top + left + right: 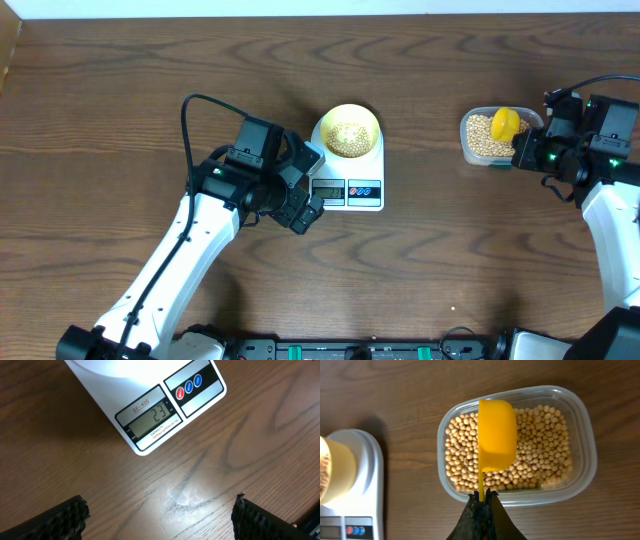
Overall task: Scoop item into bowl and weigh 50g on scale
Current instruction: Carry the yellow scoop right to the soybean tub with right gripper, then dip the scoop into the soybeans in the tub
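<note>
Two readable marks on the scale [145, 410]: SF-400 and, seemingly, 23.

A dark brown wooden table [120, 100] with wavy grain is seen in every view. Directly on it, near the middle and toward the far edge, a white flat digital kitchen scale [347, 192] is set, its grey display and buttons turned to the near side. Well apart to the right, a clear rectangular plastic container [466, 135] with rounded corners is placed. A pale scuffed patch [185, 500] is visible on the wood just in front of the scale.
</note>
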{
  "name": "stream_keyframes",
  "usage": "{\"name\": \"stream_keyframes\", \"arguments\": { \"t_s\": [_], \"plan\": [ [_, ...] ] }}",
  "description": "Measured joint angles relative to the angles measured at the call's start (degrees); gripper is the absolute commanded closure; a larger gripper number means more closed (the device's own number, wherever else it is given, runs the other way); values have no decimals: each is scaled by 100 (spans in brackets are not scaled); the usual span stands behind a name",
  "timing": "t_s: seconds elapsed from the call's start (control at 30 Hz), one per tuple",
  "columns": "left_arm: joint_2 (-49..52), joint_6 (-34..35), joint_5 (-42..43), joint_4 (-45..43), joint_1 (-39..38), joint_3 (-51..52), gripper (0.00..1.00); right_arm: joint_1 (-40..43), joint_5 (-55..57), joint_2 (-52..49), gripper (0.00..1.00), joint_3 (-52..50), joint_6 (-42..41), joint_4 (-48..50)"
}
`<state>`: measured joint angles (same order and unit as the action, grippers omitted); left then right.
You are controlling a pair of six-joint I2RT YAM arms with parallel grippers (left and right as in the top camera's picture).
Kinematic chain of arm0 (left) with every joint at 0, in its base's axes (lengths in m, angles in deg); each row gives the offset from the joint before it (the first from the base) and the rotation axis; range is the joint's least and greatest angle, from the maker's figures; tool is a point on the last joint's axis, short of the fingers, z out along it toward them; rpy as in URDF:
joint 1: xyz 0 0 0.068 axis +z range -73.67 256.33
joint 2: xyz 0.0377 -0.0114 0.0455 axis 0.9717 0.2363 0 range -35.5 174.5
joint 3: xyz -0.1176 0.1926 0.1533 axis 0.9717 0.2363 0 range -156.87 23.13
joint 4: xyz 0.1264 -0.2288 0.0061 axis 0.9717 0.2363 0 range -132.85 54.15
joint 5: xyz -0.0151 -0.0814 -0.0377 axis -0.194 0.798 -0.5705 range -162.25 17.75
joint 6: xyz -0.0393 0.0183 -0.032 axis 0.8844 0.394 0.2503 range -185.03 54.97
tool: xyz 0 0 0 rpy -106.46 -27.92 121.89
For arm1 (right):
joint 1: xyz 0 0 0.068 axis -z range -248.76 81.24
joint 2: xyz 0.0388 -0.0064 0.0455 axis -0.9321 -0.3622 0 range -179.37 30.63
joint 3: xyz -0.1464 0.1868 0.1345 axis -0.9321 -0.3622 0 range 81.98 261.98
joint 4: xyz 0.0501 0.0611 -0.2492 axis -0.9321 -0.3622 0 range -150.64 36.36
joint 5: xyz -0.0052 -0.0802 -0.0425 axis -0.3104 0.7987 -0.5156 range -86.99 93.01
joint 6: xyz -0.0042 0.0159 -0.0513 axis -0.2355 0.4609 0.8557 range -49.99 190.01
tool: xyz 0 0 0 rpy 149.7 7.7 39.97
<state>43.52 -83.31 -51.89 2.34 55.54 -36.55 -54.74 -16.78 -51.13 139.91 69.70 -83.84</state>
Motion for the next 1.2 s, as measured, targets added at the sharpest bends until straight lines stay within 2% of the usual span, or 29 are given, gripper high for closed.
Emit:
{"name": "stream_keyframes", "arguments": {
  "t_s": [0.2, 0.67, 1.2],
  "plan": [
    [0, 0, 0, -2, 0, 0, 6, 0, 330, -4, 99, 0, 435, -168],
    [0, 0, 0, 0, 0, 0, 6, -345, 442, -411, 99, 0, 535, -35],
    [0, 0, 0, 0, 0, 0, 6, -348, -168, -411, 99, 0, -450, 42]
  ]
}}
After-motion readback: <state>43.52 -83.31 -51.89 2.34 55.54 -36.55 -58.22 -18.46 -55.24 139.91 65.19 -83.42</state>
